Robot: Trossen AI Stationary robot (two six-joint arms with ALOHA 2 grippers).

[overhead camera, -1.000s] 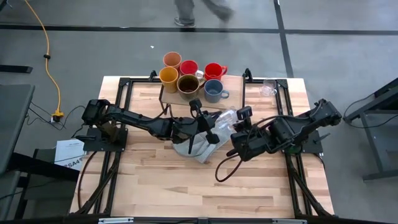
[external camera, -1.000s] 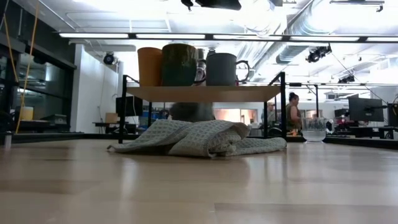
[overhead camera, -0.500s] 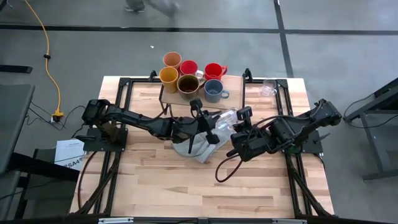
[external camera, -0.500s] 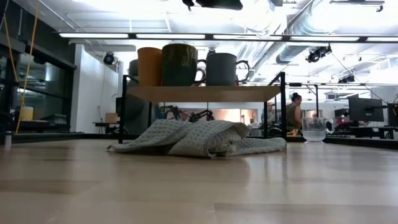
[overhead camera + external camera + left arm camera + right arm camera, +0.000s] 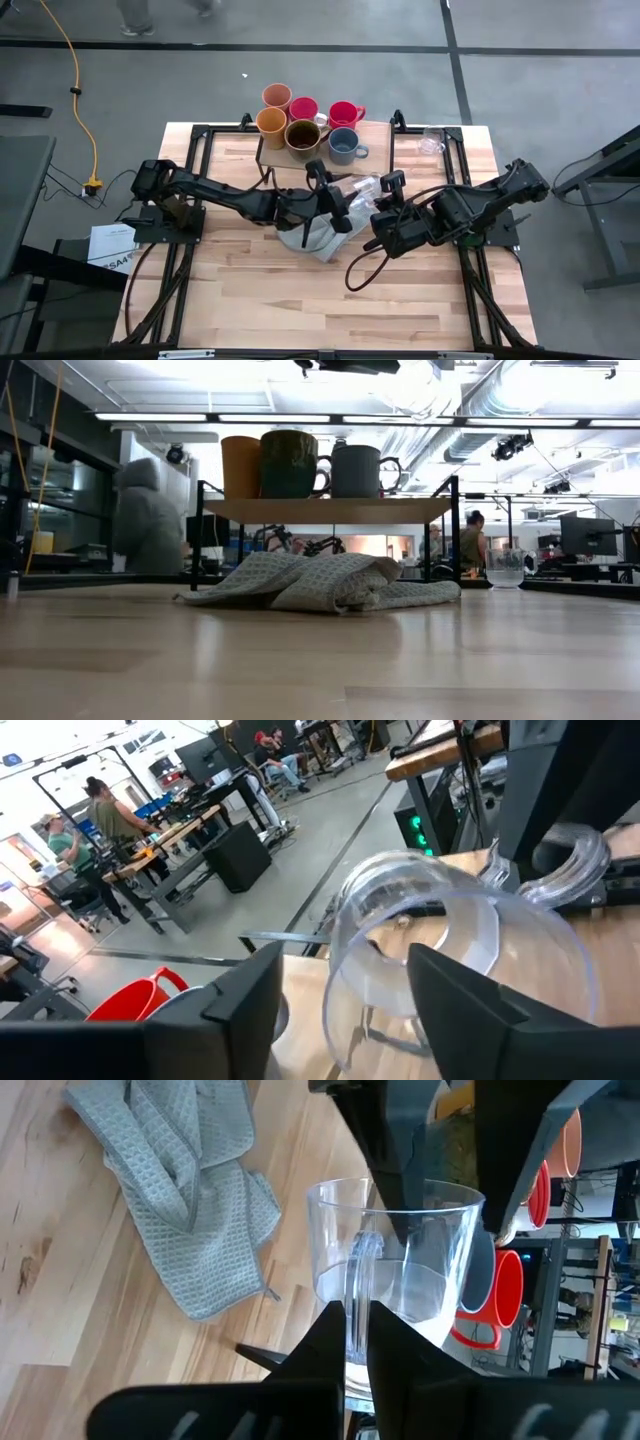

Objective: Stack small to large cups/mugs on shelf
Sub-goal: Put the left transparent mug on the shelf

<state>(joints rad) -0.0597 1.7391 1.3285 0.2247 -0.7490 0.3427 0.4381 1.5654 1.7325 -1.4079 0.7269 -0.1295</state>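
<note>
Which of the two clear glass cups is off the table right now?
The glass cup the right gripper holds above the grey cloth. The other glass cup stands alone beside the shelf.

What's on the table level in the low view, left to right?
Crumpled grey waffle-weave cloth → clear glass cup. Above the cloth, on the light-wood shelf: peach-orange tumbler → dark brown mug → grey-blue mug.

Clear glossy glass cup point(image 5: 400, 1270), grey waffle-weave cloth point(image 5: 175, 1200), pale smooth wood bench point(image 5: 300, 290), light-wood shelf point(image 5: 330, 510) on thin black metal legs, matt dark fingers point(image 5: 470, 1010)
</note>
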